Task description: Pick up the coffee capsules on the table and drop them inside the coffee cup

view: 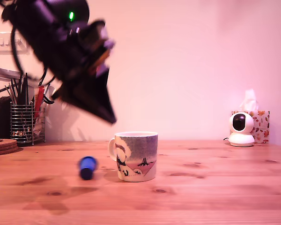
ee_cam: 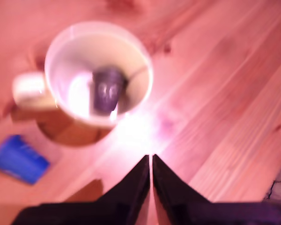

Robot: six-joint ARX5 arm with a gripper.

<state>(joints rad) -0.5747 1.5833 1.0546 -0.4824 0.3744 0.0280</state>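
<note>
Overhead, arm: the black ARX5 arm fills the upper left of the exterior view, blurred, hanging above the table and apart from everything on it.
Gripper: the gripper (view: 110,117) points down toward the mug's left rim in the exterior view; in the wrist view its tip (ee_cam: 151,161) sits low centre.
Fingers: pressed together with only a hairline between them, holding nothing.
Coffee cup: the cream mug (view: 136,157) with painted grey-purple sky and dark figures stands upright at centre of the exterior view, handle to its left; in the wrist view (ee_cam: 61,51) it is upper left.
Dark capsule: the blackish-brown capsule (ee_cam: 107,90) lies inside the mug on its bottom.
Blue capsule: the blue capsule (view: 87,167) lies on its side on the wooden table (view: 215,187), just left of the mug, not touching; lower left in the wrist view (ee_cam: 19,158).
Background: wire pen holder (view: 27,123) at far left, white camera (view: 241,129) and tissue box (view: 260,123) at far right.
</note>
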